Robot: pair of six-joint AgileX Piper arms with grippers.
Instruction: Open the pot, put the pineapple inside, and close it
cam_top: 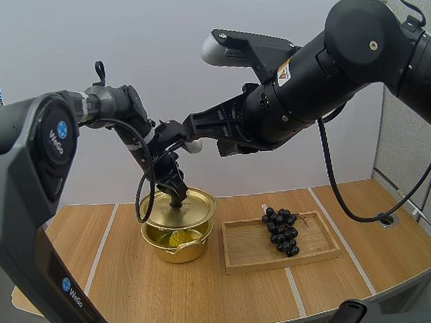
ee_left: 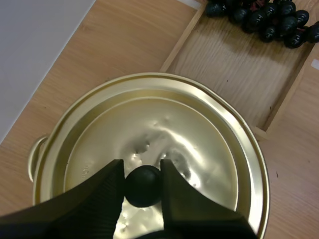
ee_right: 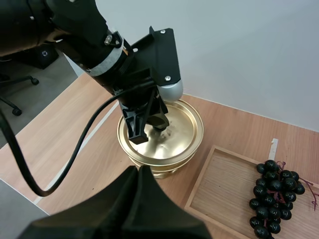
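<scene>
Left gripper is clenched on the black knob of the gold lid. It seems to hold the lid just clear of the pot, though the gap is hard to judge. The pot stands left of the middle of the desk, toward its far edge. Just beside it on the right lies the wooden tray, with the grapes roughly in its middle, long axis running far to near. They lie nearer my right gripper, which hangs closed and empty above.
</scene>
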